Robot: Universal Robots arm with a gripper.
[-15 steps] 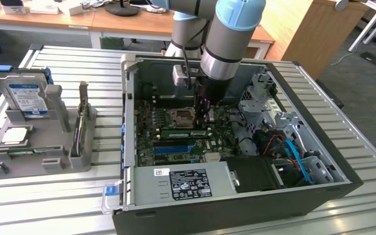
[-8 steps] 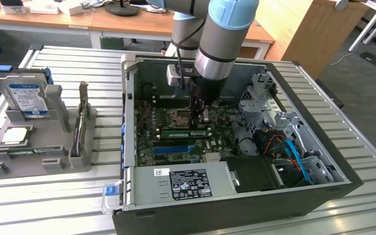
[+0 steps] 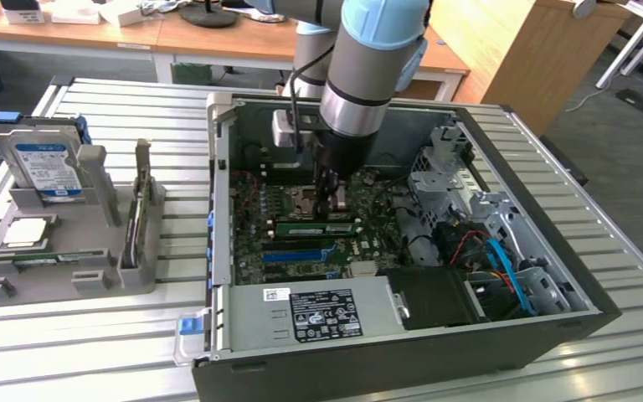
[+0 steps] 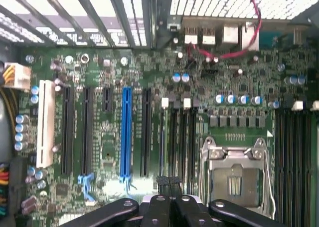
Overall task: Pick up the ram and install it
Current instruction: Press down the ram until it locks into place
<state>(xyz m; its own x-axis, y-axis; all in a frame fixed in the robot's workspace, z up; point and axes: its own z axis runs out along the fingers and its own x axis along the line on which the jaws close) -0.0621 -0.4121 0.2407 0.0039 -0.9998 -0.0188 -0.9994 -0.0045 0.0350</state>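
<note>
1. Exterior view: the end effector (image 3: 330, 201) reaches down inside the open PC case (image 3: 545, 335), just above the ram (image 3: 316, 227) lying seated on the motherboard (image 3: 299, 251).
2. Wrist view: end effector (image 4: 170, 184) fingers pressed together, holding nothing, above the motherboard (image 4: 234, 87) slots beside the CPU socket (image 4: 238, 174).

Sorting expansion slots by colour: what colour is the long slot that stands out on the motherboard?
Blue. The slot stands out among black neighbours, best in the wrist view.

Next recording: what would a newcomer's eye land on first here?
The arm reaching down into the open computer case, its gripper low over the motherboard near the RAM slots. Next, the bright blue slot and the empty CPU socket. At the exterior view's left, a grey holder carries a blue-labelled hard drive.
</note>
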